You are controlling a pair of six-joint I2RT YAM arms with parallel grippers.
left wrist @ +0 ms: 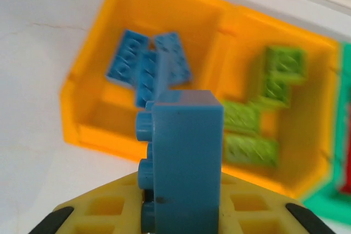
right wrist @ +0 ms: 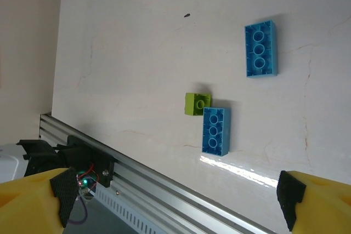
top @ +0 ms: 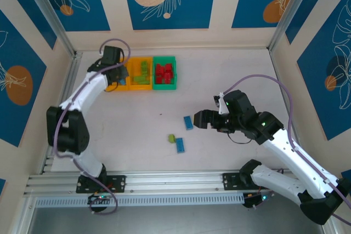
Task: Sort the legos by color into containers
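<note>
My left gripper (top: pixel 119 73) hangs over the left orange-yellow container (left wrist: pixel 82 97), shut on a blue lego (left wrist: pixel 184 157) that stands on edge between its yellow fingers. That container holds several blue legos (left wrist: pixel 148 69). The middle orange-yellow container (left wrist: pixel 307 152) holds lime green legos (left wrist: pixel 263 108), and the green container (top: pixel 164 58) holds red legos (top: pixel 163 73). On the table lie a blue lego (right wrist: pixel 261 48), a second blue lego (right wrist: pixel 215 130) and a small lime green lego (right wrist: pixel 197 104) touching it. My right gripper (top: pixel 203 119) hovers open beside them, nothing between its fingers (right wrist: pixel 44 195).
The three containers stand in a row at the back left, near the wall. An aluminium rail (top: pixel 175 182) runs along the near table edge by the arm bases. Blue patterned wall panels close in the back and both sides.
</note>
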